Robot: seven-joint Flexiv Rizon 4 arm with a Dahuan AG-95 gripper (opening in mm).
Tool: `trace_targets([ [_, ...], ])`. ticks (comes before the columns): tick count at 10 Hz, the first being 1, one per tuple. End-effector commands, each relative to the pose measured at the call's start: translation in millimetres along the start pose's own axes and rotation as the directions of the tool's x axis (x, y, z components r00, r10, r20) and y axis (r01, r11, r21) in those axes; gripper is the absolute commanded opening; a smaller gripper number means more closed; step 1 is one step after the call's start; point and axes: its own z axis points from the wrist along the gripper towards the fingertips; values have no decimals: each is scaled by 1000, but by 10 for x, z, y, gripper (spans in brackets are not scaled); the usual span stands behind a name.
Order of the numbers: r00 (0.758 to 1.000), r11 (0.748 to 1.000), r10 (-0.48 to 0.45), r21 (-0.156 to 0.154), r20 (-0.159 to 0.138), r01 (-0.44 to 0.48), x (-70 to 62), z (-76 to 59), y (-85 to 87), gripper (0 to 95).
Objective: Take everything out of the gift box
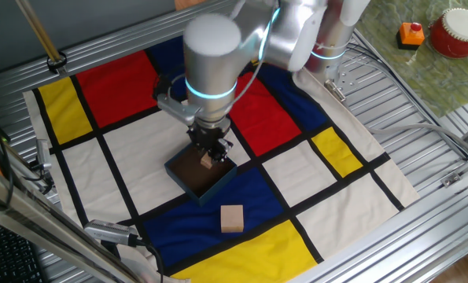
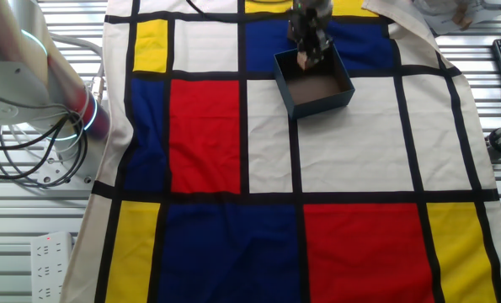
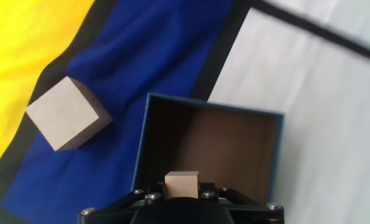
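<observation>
Over the gift box [image 1: 200, 174], gripper [image 1: 208, 157] pinches second block [image 3: 181, 185], first block [image 1: 232, 218] just outside; shallow grip risks dropping it back inside

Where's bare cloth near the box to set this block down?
The white square right of the gift box is bare, as is the yellow patch past the loose block. Around the tool, over the box, it's crowded.

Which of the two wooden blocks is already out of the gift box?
The block lying on the blue cloth patch beside the gift box. The other block sits between the tool fingers over the box.
</observation>
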Motion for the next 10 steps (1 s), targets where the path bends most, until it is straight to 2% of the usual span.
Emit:
trace_targets([
  [1,999,1000,22,-6,23,-22,-59,-9,-61,0],
  [2,1000,1000,19,-11,25,-19,-82,47,-114,0],
  [9,1000,1000,23,-9,21,-23,-131,48,-135,0],
  [10,1000,1000,2,30,-11,-2,-131,48,-135,0],
])
